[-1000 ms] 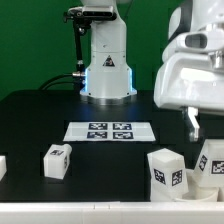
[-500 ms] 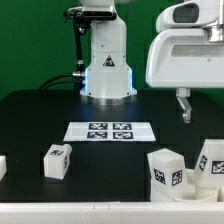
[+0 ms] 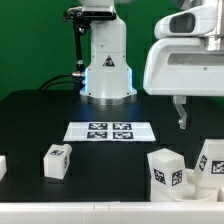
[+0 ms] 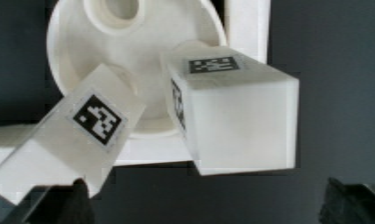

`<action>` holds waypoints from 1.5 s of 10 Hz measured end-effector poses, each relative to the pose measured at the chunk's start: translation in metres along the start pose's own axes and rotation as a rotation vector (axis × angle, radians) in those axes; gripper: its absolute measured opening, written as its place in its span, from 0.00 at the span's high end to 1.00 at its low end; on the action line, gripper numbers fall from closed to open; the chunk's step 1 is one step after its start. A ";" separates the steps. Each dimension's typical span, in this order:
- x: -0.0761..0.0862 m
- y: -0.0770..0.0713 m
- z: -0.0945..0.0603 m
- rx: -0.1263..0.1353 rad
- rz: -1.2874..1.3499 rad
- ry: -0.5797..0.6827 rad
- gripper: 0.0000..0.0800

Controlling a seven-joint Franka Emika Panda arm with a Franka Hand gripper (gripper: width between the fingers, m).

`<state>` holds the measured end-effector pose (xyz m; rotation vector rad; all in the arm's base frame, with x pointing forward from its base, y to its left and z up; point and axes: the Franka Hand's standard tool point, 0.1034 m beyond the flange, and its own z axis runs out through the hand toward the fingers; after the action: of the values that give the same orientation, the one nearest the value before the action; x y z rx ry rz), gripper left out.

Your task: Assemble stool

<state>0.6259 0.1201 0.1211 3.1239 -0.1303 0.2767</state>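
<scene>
My gripper (image 3: 180, 115) hangs open and empty above the table at the exterior view's right, over the stool parts near the front edge. In the wrist view its dark fingertips (image 4: 356, 203) stand wide apart around bare table, and the gripper (image 4: 202, 206) holds nothing. The round white seat (image 4: 131, 55) lies beyond them, with a chunky tagged leg (image 4: 237, 110) in front of it and a second, tilted leg (image 4: 68, 130) beside it. In the exterior view these legs (image 3: 166, 168) (image 3: 212, 160) stand by the seat (image 3: 205, 186) at the front right. Another leg (image 3: 57, 160) lies on its side at the front left.
The marker board (image 3: 110, 130) lies flat in the middle of the black table. The white robot base (image 3: 107, 60) stands behind it. A further white part (image 3: 2, 166) is cut off at the exterior view's left edge.
The gripper has risen and moved toward the exterior view's left, away from the legs at the front right. In the last half second it barely shifted. The parts have not moved.
</scene>
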 end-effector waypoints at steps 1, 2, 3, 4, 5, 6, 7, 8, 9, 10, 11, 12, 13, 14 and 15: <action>-0.003 -0.006 -0.001 0.011 -0.059 -0.050 0.19; -0.001 -0.008 -0.002 0.004 -0.112 -0.051 0.19; 0.000 -0.005 -0.002 -0.007 -0.180 -0.047 0.19; 0.001 -0.001 -0.002 -0.018 -0.249 -0.048 0.19; 0.001 0.000 -0.002 -0.034 -0.391 -0.056 0.19; 0.002 -0.005 -0.002 -0.044 -0.552 -0.069 0.19; 0.001 -0.015 0.001 -0.048 -0.680 -0.077 0.19; -0.002 -0.017 0.003 -0.043 -0.796 -0.109 0.19; 0.000 -0.014 0.003 -0.038 -0.855 -0.118 0.19; 0.001 -0.010 0.003 -0.052 -0.912 -0.120 0.19; 0.002 -0.007 0.003 -0.063 -0.968 -0.125 0.19; 0.003 -0.004 0.003 -0.069 -1.011 -0.129 0.19; 0.002 -0.002 0.005 -0.082 -1.067 -0.144 0.19; -0.006 -0.006 0.015 -0.089 -1.083 -0.183 0.19; -0.015 -0.011 0.025 -0.080 -1.088 -0.216 0.19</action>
<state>0.6163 0.1319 0.0936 2.6195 1.4210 -0.0876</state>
